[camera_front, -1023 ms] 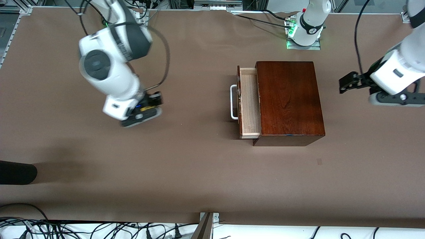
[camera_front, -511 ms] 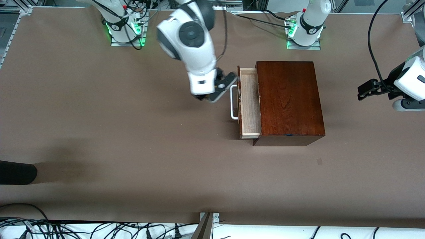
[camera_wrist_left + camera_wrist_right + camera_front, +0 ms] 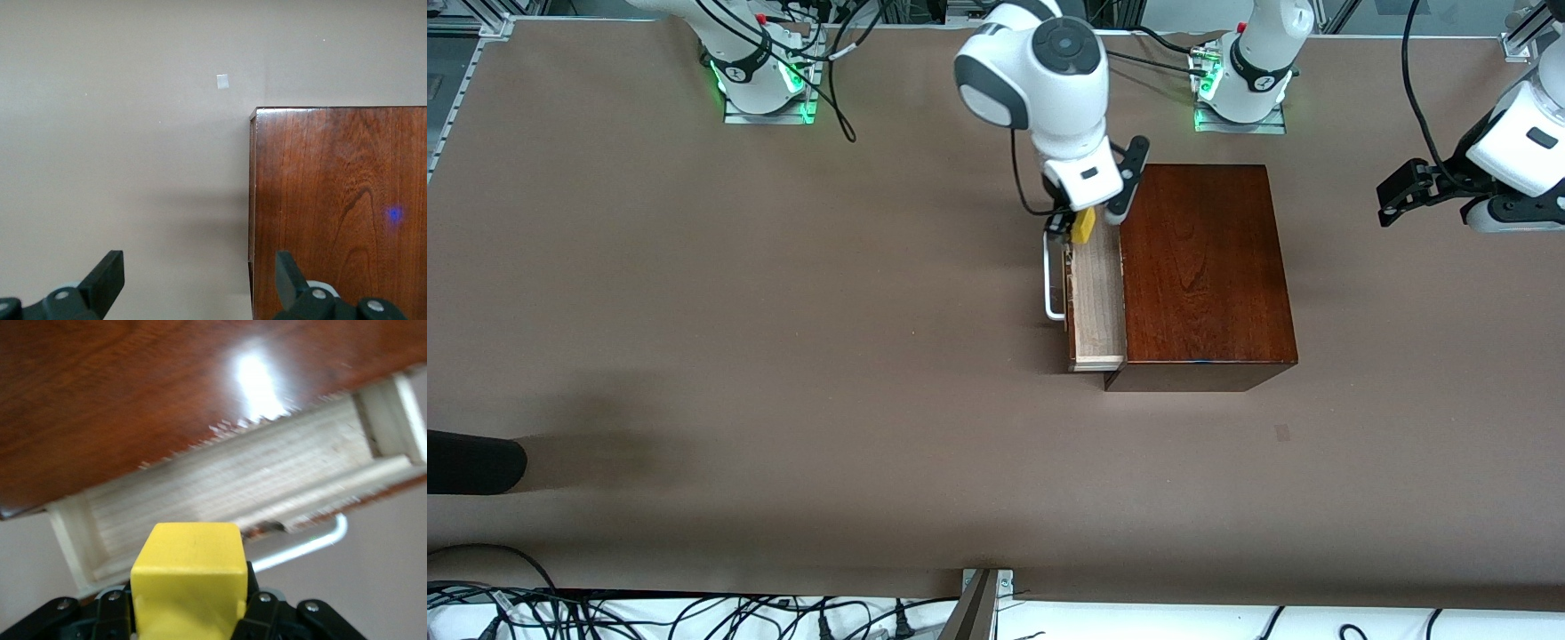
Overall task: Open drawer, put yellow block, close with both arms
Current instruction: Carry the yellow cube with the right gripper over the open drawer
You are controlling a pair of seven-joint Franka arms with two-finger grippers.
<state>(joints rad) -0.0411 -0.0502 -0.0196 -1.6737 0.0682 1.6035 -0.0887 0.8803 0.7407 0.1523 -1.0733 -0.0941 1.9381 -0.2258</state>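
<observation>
The dark reddish-brown wooden box (image 3: 1205, 267) stands mid-table with its drawer (image 3: 1096, 302) pulled open toward the right arm's end, pale wood inside, white bar handle (image 3: 1051, 276). My right gripper (image 3: 1083, 228) is shut on the yellow block (image 3: 1083, 226) and holds it over the drawer's end nearest the robot bases. In the right wrist view the block (image 3: 187, 577) sits between the fingers above the drawer's pale floor (image 3: 227, 493). My left gripper (image 3: 1396, 194) is open and empty, up over the table at the left arm's end; its wrist view shows the box top (image 3: 340, 213).
A dark rounded object (image 3: 471, 462) lies at the table's edge at the right arm's end. Cables (image 3: 694, 618) run along the table's edge nearest the front camera. A small white mark (image 3: 223, 81) shows on the table in the left wrist view.
My right arm has swung from the right arm's end of the table to over the open drawer, carrying the yellow block. My left gripper drifted away from the box, then slightly toward the robot bases.
</observation>
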